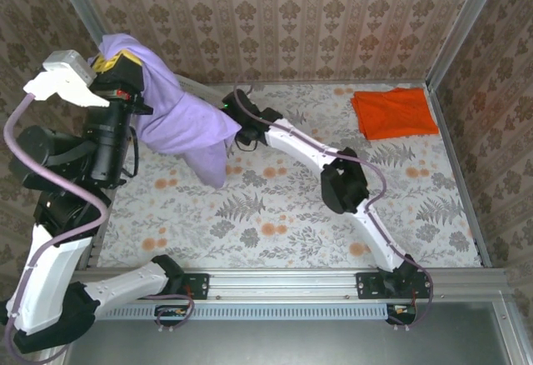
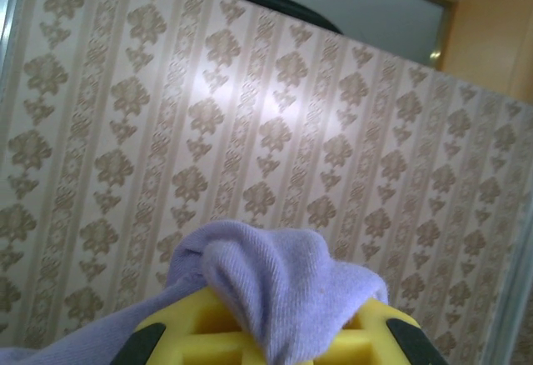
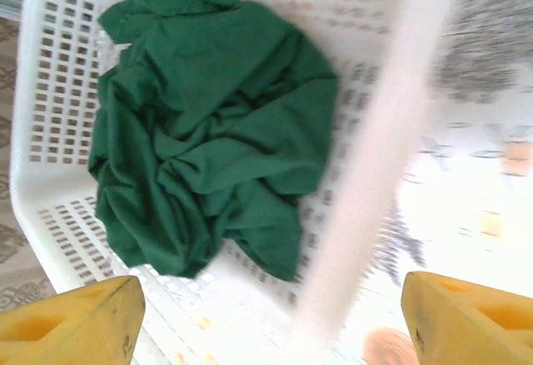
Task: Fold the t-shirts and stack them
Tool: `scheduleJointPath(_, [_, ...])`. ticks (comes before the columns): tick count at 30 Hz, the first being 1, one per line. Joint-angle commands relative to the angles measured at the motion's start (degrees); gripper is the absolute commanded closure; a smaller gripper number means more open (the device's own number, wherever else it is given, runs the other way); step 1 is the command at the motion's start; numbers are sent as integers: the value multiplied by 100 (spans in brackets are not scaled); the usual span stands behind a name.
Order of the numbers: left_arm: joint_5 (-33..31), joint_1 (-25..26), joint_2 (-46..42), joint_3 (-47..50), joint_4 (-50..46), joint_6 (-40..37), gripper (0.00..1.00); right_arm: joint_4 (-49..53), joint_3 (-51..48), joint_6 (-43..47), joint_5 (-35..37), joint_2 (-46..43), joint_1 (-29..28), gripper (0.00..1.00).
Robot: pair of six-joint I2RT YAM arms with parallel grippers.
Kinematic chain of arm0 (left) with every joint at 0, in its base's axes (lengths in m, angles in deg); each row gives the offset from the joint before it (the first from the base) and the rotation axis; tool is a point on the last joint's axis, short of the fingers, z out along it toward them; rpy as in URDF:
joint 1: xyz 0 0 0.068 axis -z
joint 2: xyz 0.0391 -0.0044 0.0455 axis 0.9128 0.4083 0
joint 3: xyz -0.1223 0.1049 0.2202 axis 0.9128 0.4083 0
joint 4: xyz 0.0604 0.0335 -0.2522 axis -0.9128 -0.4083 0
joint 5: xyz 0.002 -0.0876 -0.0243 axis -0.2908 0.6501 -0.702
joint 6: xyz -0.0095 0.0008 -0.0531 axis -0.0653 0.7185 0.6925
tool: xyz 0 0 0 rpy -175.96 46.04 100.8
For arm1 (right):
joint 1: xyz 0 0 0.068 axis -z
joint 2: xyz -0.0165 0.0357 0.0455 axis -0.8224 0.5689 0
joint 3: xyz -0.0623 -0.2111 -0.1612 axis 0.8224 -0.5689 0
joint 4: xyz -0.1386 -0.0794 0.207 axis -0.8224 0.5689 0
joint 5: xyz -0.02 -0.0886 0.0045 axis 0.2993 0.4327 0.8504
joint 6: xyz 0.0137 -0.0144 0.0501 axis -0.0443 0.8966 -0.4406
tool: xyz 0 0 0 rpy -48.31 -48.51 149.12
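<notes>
My left gripper point(image 1: 112, 62) is raised high at the far left, shut on a bunch of the lilac t-shirt point(image 1: 179, 115). The shirt hangs from it clear of the table. In the left wrist view the lilac t-shirt point(image 2: 283, 282) bulges up between the yellow fingers of the left gripper point(image 2: 275, 336). My right gripper point(image 1: 236, 103) is beside the hanging cloth, and in its own view the right gripper point(image 3: 271, 323) stands open with nothing between its fingers. Below it a crumpled dark green t-shirt point(image 3: 208, 123) lies in the basket. A folded orange t-shirt point(image 1: 395, 112) rests at the back right.
The white lattice basket point(image 3: 58, 90) lies under my right gripper, its rim point(image 3: 375, 173) blurred across the view. The floral tablecloth point(image 1: 275, 215) covers the table, and patterned walls close in the back and both sides.
</notes>
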Motion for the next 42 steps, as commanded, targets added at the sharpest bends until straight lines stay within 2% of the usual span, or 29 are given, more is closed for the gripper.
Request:
scheduleJointPath(1, [240,-431,23,67,-12,898,100,-431,-1053,485,-188,-1353,489,18])
scheduleJointPath(4, [818,-911,237,92,-240,1648,100,-751,-2296,708,-278,-2385,931,18])
scheduleJointPath(6, [1398,-1134,557,30,-377,2038,100,-646,-3074,1089,-72,-3053,1219,18])
scheduleJointPath(10, [2556,-1178,1475,-432,-866,2504,100,-1371,-5238,1491,120,-4601,1761,17])
scheduleJointPath(12, [3191,-1084,2016,-658,-978,2727,100,-1942,-6352,1560,30,-5415,1991,16])
scheduleJointPath(17, [3870,-399,3410,-1478,-1464,2651,100,-2341,-8044,2036,256,-7092,2134,13])
scheduleJointPath(20, [4456,-187,4313,-2085,-1750,2742,95,-2208,-8653,2206,654,-7824,2178,10])
scheduleJointPath(21, [4561,-179,4605,-2218,-1835,2799,89,-2182,-8831,2320,777,-8045,2196,10])
scheduleJointPath(22, [4562,-190,4835,-2290,-1910,2843,78,-2116,-8987,2430,941,-8236,2199,9])
scheduleJointPath(23, [4463,-208,4962,-2275,-1961,2862,62,-2006,-9085,2452,1139,-8361,2209,6])
scheduleJointPath(26, [3781,-311,5172,-2066,-2062,2781,19,-1742,-9318,2326,1710,-8478,2328,2])
scheduleJointPath(28, [3529,-415,5220,-1922,-2163,2723,7,-1685,-9336,2181,1695,-8354,2480,1])
scheduleJointPath(29, [3393,-439,5226,-1882,-2224,2669,4,-1673,-9312,2140,1647,-8292,2512,1])
scheduleJointPath(33, [2255,-519,5299,-1810,-2618,2269,2,-1573,-9200,2002,1580,-7911,2544,1])
scheduleJointPath(35, [2043,-691,5489,-1811,-2810,2266,3,-1446,-9123,1940,1545,-7734,2554,1])
scheduleJointPath(38, [2316,-1010,6006,-2005,-3085,2370,6,-1449,-9087,1906,1350,-7544,2556,1])
scheduleJointPath(42, [1730,-1098,7124,-3243,-3984,1812,9,-1505,-9061,1879,1186,-7329,2555,2])
